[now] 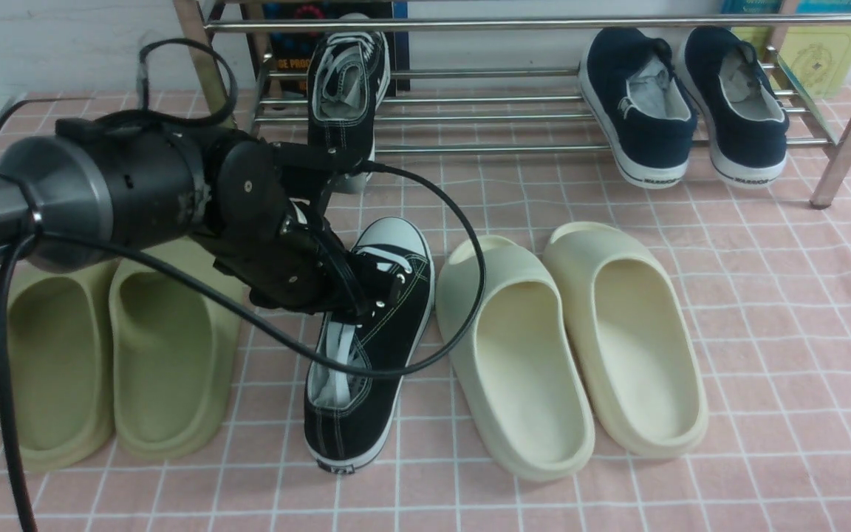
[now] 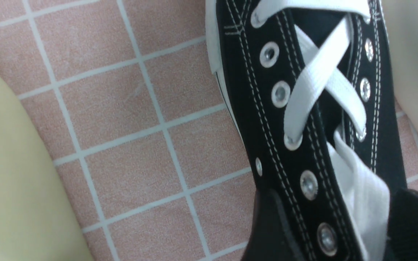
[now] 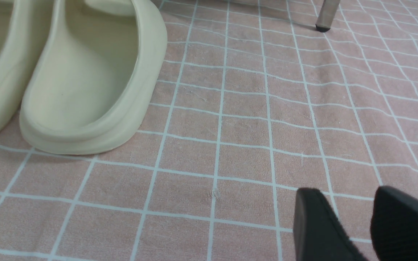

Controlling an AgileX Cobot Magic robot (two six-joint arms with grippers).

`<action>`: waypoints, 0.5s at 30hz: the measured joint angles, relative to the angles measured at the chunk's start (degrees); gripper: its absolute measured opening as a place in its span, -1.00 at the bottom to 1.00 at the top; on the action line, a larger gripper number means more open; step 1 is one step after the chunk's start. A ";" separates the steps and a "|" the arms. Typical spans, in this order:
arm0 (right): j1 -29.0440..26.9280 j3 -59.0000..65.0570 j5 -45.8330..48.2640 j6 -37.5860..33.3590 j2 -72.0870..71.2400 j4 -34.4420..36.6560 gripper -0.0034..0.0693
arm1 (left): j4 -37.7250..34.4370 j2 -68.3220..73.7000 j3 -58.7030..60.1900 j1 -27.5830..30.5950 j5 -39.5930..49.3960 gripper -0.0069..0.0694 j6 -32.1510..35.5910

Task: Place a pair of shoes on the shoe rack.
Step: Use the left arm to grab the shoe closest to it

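One black sneaker [image 1: 344,89] sits on the shoe rack [image 1: 514,117]; the second sneaker [image 1: 366,362] lies between olive slides [image 1: 167,347] and cream slides [image 1: 514,347]. Our left pincer [image 1: 370,292] straddles its middle, jaws apart; next we must close and lift. Right pincer [image 3: 357,228] hangs open.

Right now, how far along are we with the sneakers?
Done: one sneaker sits on the rack. In hand: the left fingers straddle the second sneaker on the floor, open, apparently not gripping yet. Left: grip it, lift it, set it beside the first.
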 joint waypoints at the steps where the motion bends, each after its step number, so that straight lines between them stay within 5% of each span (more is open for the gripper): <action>1: 0.00 0.00 0.00 0.00 0.00 0.00 -0.24 | 0.00 0.00 0.00 0.00 -0.14 0.37 0.00; 10: 0.00 0.00 0.00 0.00 0.00 0.00 -0.24 | -0.13 3.64 0.00 0.00 -0.57 0.27 -0.05; 15: 0.00 0.00 0.00 0.00 0.00 0.00 -0.24 | -0.95 4.48 0.00 -0.05 -1.05 -0.27 -1.42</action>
